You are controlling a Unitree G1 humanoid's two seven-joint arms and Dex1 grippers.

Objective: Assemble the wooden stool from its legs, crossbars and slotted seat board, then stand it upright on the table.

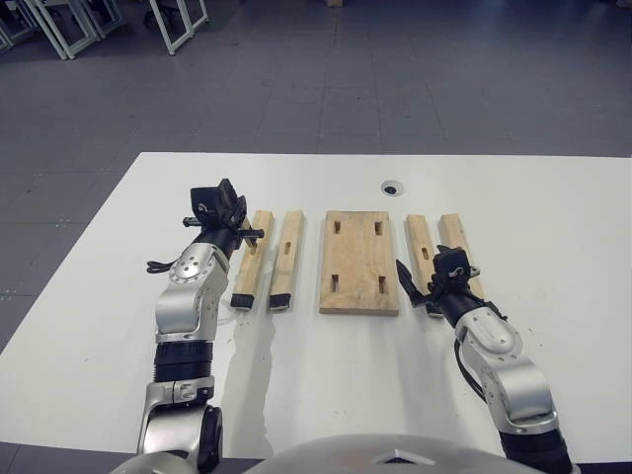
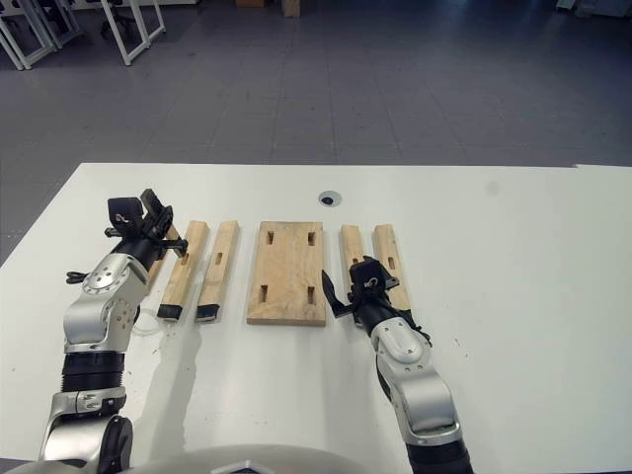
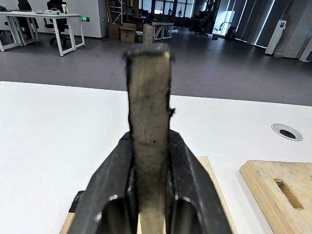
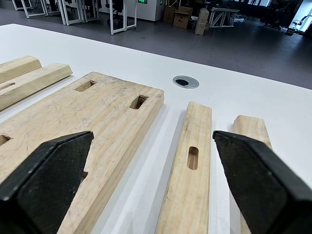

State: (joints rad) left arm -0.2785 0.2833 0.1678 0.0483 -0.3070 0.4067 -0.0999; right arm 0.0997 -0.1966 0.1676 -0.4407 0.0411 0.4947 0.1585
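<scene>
Your right gripper [image 1: 432, 277] sits low over the near end of the inner right leg [image 1: 419, 242], fingers spread wide, forearm reaching in from the near edge. Your left gripper [image 1: 233, 219], forearm raised, pinches a wooden bar [image 3: 148, 97] beside the left legs [image 1: 255, 259]. The seat board [image 1: 359, 260] lies flat between the leg pairs on the white table [image 1: 553, 227], with a cable grommet [image 1: 392, 186] beyond it. Farther back are grey floor and white desk frames [image 1: 178, 20].

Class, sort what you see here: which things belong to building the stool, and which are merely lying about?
Belongs: slotted seat board; four slotted legs; wooden bar in the left gripper.
Lying about: cable grommet; desks; cardboard boxes.
</scene>
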